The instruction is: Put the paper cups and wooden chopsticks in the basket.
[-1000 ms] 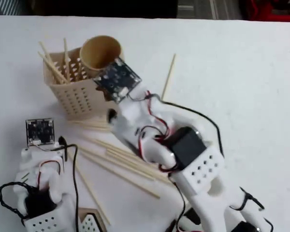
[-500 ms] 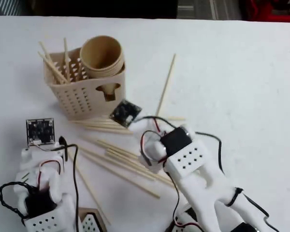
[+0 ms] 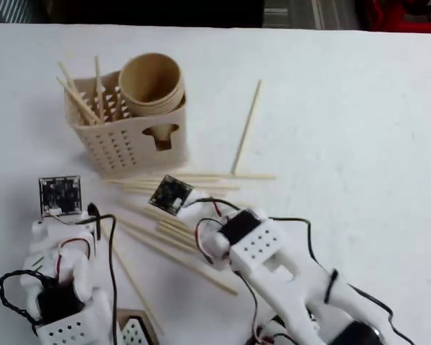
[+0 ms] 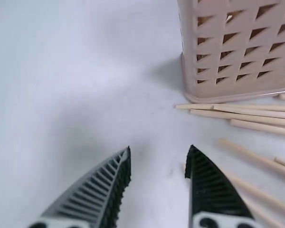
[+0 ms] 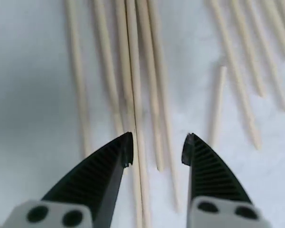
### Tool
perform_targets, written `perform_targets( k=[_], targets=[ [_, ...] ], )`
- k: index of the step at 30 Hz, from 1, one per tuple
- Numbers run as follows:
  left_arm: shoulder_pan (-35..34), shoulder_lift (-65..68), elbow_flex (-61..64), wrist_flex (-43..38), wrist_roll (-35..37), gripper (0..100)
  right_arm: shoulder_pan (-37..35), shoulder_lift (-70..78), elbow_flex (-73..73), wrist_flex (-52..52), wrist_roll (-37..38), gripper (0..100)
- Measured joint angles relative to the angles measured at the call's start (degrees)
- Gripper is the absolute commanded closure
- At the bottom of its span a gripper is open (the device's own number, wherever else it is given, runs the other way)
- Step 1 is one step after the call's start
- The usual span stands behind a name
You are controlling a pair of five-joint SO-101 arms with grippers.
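Right gripper (image 5: 156, 145) has pulled back from the basket (image 3: 129, 144) and now hangs low over the loose chopsticks (image 3: 179, 241). You see its jaws parted and empty, straddling a few. Left gripper (image 4: 157, 159) is also parted and empty, above bare white table (image 3: 345, 108) near the basket. Chopsticks are thin, pale wood, a dozen or so loose; exact count unclear. One beige perforated basket holds nested tan cups (image 3: 152, 83), number unclear, plus three chopsticks. Dark room beyond.

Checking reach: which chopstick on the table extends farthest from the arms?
The steep chopstick right of the basket; the others all lie in front of it.
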Motion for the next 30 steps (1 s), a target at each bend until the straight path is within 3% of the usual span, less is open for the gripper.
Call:
perform_targets(
  k=[5,10,14,22,30],
  targets=[
    [0.0,0.0,0.0,-0.2,0.0,80,0.1,11.5,-0.4,-3.8,0.0,84.1],
    [0.0,0.0,0.0,-0.2,0.0,80,1.3,17.8,-5.0,-4.1,0.0,98.3],
    [0.0,0.0,0.0,-0.2,0.0,80,3.9,19.4,-6.6,-4.4,3.5,98.2],
    [0.0,0.0,0.0,-0.2,0.0,80,8.4,18.5,-6.8,-4.4,7.6,98.1],
    [0.0,0.0,0.0,-0.2,0.0,80,10.1,3.6,-6.7,4.1,8.1,98.1]
  ],
)
